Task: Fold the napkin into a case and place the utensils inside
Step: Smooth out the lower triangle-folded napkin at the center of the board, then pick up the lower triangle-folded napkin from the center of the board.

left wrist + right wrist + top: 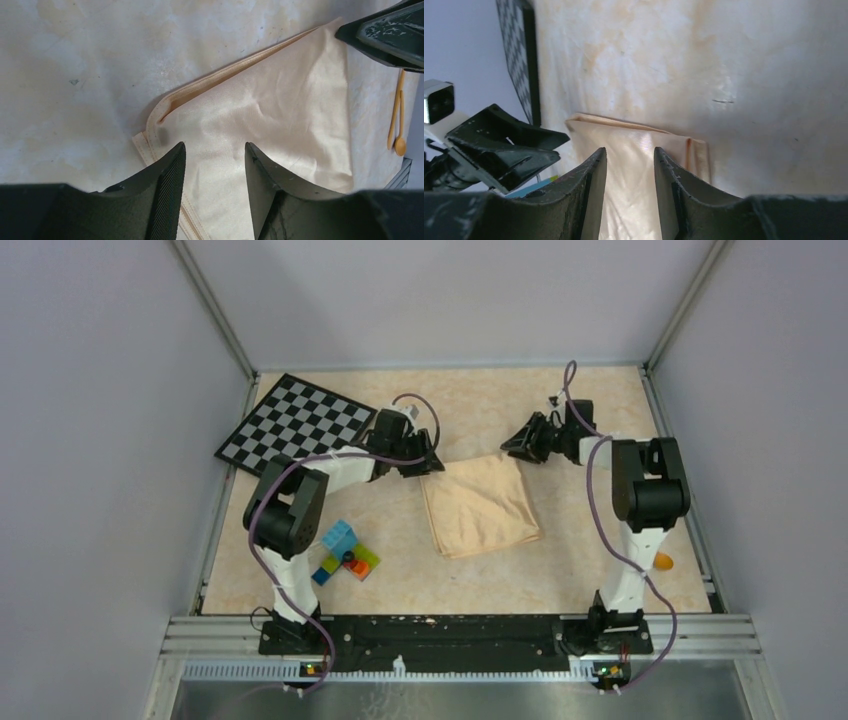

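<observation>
Two utensils [400, 144], perhaps, outside folded napkin [480, 505]

This is looking like a robotics lab cell: a left arm [290, 510] and a right arm [648, 490] are standing bolted to a black base rail [460, 635] at the near edge of a marbled beige table [480, 400], with purple cables [592, 490] looping loose around them. Plain grey panels [100, 440] in aluminium framing [220, 315] are boxing the table in on three sides. A black-and-white checkerboard [295, 420] is lying flat in the far left corner, while a peach napkin [480, 505] and coloured toy bricks [345, 555] are sitting on the surface.
</observation>
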Motion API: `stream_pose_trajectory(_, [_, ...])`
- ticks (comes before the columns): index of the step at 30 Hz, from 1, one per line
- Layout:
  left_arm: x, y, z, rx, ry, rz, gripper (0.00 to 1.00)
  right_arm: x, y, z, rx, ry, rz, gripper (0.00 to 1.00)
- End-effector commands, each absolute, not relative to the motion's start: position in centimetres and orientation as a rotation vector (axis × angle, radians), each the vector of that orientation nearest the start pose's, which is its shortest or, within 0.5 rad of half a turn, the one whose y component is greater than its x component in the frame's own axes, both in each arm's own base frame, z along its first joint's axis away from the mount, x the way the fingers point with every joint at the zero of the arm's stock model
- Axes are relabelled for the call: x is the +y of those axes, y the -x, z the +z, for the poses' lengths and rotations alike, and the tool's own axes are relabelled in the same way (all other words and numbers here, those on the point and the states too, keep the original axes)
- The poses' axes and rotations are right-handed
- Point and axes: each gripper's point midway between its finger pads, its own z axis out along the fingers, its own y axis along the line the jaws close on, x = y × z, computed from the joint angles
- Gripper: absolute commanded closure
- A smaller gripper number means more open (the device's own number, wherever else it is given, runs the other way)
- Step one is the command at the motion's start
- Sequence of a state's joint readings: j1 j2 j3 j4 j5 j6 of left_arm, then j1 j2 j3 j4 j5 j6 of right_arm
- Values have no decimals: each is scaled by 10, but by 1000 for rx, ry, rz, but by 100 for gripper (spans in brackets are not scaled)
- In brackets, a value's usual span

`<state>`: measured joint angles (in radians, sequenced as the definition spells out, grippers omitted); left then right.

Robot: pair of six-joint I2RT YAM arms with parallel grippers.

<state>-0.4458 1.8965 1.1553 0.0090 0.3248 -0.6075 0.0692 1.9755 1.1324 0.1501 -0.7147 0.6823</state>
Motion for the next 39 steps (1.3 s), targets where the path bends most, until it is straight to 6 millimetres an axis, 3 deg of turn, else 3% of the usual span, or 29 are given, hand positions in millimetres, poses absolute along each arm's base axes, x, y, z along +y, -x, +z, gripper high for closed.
stream_pose_trajectory(1, [-265,-396,45,2445,33,-814,45,169,-442,49,2346,-309,1194,61])
stream_pose_trajectory(7, [-249,-376,44,2453,33,-763,42,156,-443,25,2398,-261,1041,62])
stream_pose_trajectory(10, [-252,-367,64,2432,-15,-764,37,150,-447,27,2452,-192,869,64])
stream_pose_trajectory(14, [-248,-367,120,2344,-64,-757,24,141,-440,74,2472,-59,520,61])
stream_pose_trajectory(18, [-236,-360,173,2245,-91,-725,19,147,-408,132,2451,51,225,51])
stream_pose_trajectory(21, [-223,-345,196,2208,-73,-709,16,178,-360,137,2530,173,237,36])
stream_pose_trajectory(27, [-192,-310,228,2098,-12,-688,11,247,-263,123,2707,419,344,34])
stream_pose_trajectory(29, [-183,-299,239,2065,3,-680,9,263,-239,115,2771,435,377,31])
stream_pose_trajectory(33, [-167,-277,260,2001,24,-679,7,292,-204,100,2863,482,383,29])
stream_pose_trajectory(39, [-141,-254,287,1887,79,-646,5,324,-182,71,2901,547,307,32])
